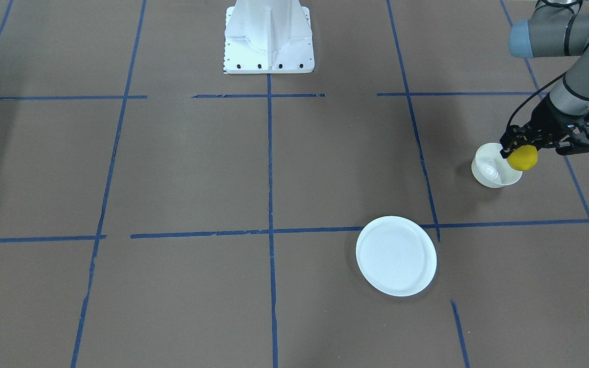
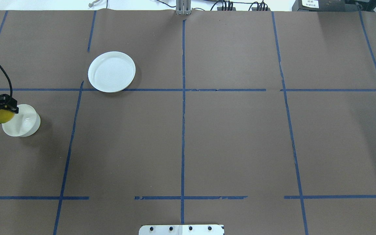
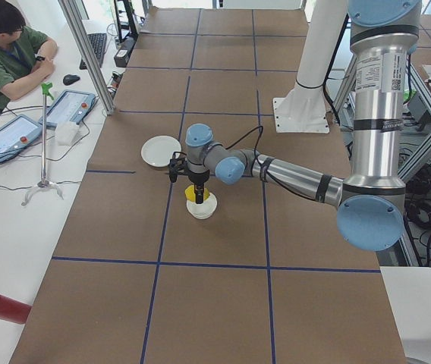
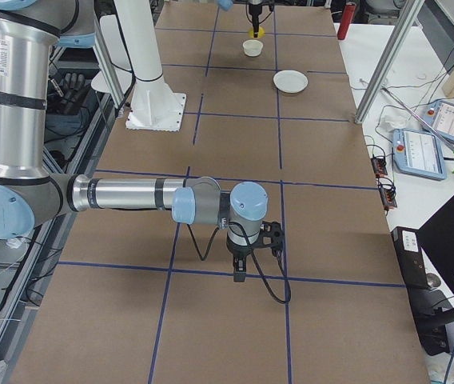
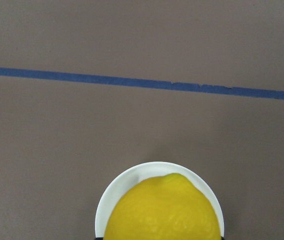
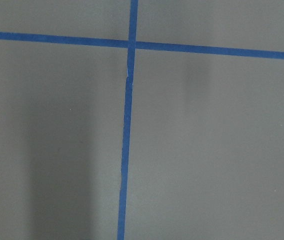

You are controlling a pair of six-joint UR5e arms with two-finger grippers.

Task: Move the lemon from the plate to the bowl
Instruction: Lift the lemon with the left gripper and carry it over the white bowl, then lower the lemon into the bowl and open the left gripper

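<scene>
Left jaws grip lemon seemingly above bowl; right jaws: open, empty.

We see the lemon, bright yellow and oval, lifted off the table and clamped in the left hand. It hangs above the bowl. In the wrist view it covers much of the bowl's opening, with its pointed tip facing away from the camera. The bowl is small, deep and white, and stands upright near the table's left end. The plate is flat, round and white with a shallow rim. It lies well apart from the bowl, farther from the robot and nearer the table's middle.
</scene>
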